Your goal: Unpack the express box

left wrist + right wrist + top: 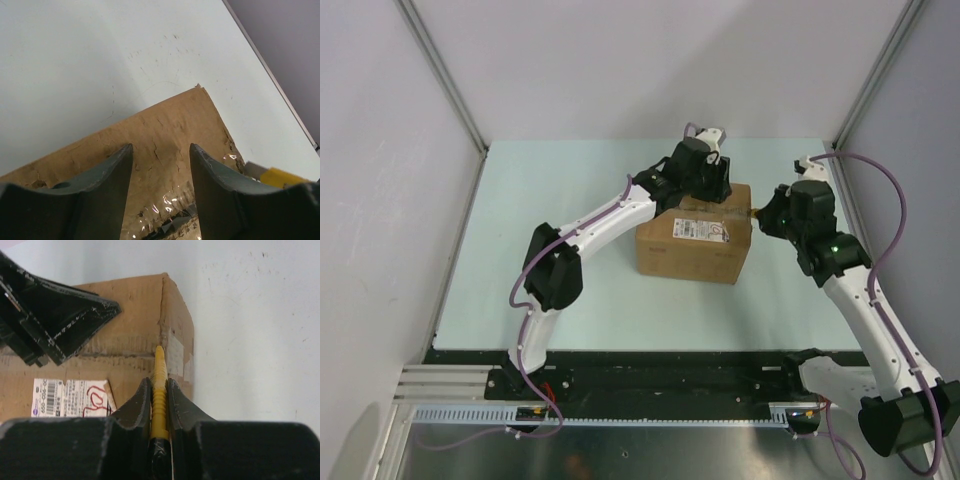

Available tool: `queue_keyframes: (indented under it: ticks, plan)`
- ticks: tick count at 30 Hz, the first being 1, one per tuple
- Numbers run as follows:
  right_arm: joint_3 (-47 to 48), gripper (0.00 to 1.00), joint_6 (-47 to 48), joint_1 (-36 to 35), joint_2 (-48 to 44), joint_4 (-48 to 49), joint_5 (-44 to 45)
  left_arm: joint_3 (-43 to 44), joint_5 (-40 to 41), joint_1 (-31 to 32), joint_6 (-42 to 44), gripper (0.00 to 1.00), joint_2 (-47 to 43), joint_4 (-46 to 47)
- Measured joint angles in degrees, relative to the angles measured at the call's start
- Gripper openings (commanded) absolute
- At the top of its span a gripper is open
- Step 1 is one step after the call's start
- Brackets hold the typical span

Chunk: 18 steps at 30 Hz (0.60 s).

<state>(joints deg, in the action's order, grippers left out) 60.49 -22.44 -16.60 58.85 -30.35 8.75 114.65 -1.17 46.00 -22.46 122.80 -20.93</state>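
Note:
The express box [695, 245] is a closed brown carton with a white label [702, 229], standing mid-table. My left gripper [712, 190] is open and rests over the box's far top edge; its fingers [107, 172] straddle bare cardboard [165, 135] and taped seam. My right gripper [768, 214] is shut on a yellow utility knife [159, 390], whose tip touches the box's right top edge at the seam [159, 347]. The box also shows in the right wrist view [125, 335], with the left gripper's fingers [60, 315] above it. The knife shows at the edge of the left wrist view [280, 176].
The pale table [550, 200] lies inside white enclosure walls with metal corner posts [440, 75]. A black strip and rail [650, 370] run along the near edge by the arm bases. The right arm's purple cable [895, 220] loops near the right wall.

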Motion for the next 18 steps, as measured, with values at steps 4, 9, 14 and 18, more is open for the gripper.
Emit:
queue_keyframes:
  ticks: [4, 9, 14, 18]
  plan:
    - [0.17, 0.0, 0.48, 0.24, -1.2, -2.19, -1.66, -0.15, 0.13, 0.0, -0.68, 0.56, -0.02, 0.0]
    - [0.2, 0.0, 0.7, 0.57, -2.8, -3.5, -2.32, -0.15, 0.46, 0.0, -1.46, 0.56, -0.02, 0.0]
    - [0.39, 0.0, 1.55, 0.63, -4.39, -6.71, -3.93, -0.17, 0.55, 0.0, -1.55, 0.56, -0.02, 0.02]
    - [-0.63, 0.0, 1.73, 0.66, -5.01, -5.95, -4.33, -0.2, 0.55, 0.0, -1.55, 0.56, -0.02, 0.02]
